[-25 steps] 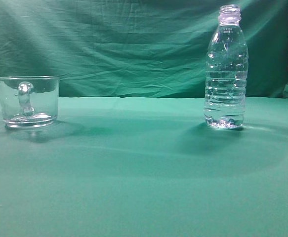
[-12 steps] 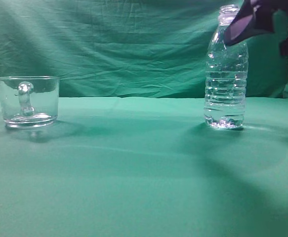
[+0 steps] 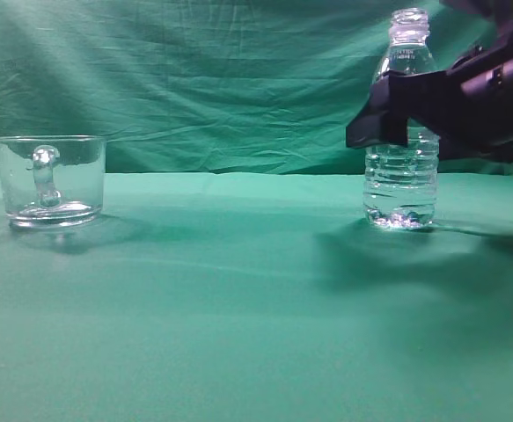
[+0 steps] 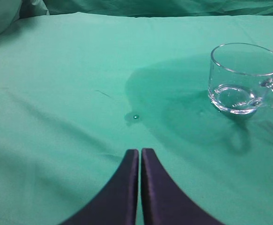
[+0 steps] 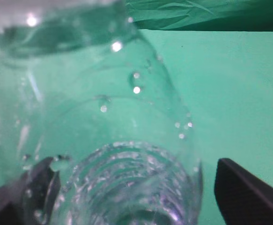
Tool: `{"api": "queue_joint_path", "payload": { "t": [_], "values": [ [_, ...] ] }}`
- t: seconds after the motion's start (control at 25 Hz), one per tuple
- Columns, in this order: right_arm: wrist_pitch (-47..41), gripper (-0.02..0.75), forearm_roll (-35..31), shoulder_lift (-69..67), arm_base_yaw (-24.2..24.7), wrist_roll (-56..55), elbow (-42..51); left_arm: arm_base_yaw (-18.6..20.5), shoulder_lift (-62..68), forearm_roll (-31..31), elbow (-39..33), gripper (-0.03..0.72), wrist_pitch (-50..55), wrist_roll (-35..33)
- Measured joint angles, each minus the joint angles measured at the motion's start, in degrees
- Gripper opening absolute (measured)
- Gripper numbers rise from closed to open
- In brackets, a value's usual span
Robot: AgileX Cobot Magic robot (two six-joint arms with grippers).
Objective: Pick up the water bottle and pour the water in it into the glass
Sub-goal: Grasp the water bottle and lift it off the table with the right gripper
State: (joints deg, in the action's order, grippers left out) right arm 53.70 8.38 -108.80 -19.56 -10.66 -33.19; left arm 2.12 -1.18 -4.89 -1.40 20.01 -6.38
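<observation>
Straddling the water bottle (image 3: 402,132) at mid-body, the right gripper (image 3: 397,110) stands wide open: in the right wrist view one dark finger (image 5: 248,197) shows at 4 o'clock and the other at 8 o'clock, the bottle filling the gap between them, with no contact discernible. Item: bottle, clear thin plastic, capless, upright on the green cloth (image 3: 238,316) at 3 o'clock in the exterior view. Likely light, only partly filled, the water (image 3: 400,189) showing in the ribbed lower half; walls probably yield under a hard squeeze, which could push liquid out of the open neck. Droplets on the inner wall suggest a slick surface. Best hold, by judgement: the ribbed section at or just above the water line, where the ridges stiffen the wall and resist slipping. Item: glass (image 3: 49,180), handled mug, rigid and breakable, at 9 o'clock, well apart from the bottle. Left gripper (image 4: 140,157) closed, fingers together, holding nothing, glass at its 2 o'clock. Brands, labels, writing: none legible on either vessel.
</observation>
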Motion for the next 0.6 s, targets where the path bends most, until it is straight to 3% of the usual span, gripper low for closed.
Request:
{"api": "queue_joint_path", "payload": {
  "t": [0.2, 0.44, 0.52, 0.6],
  "values": [
    [2.0, 0.594, 1.5, -4.6, 0.0, 0.0, -3.1, 0.0, 0.0, 0.0, 0.0, 0.0, 0.0, 0.0],
    [3.5, 0.358, 1.5, -5.4, 0.0, 0.9, -3.4, 0.0, 0.0, 0.0, 0.0, 0.0, 0.0, 0.0],
    [3.5, 0.305, 1.6, -5.5, 0.0, 1.2, -3.4, 0.0, 0.0, 0.0, 0.0, 0.0, 0.0, 0.0],
    [3.5, 0.307, 1.7, -5.5, 0.0, 1.2, -3.4, 0.0, 0.0, 0.0, 0.0, 0.0, 0.0, 0.0]
  ]
}}
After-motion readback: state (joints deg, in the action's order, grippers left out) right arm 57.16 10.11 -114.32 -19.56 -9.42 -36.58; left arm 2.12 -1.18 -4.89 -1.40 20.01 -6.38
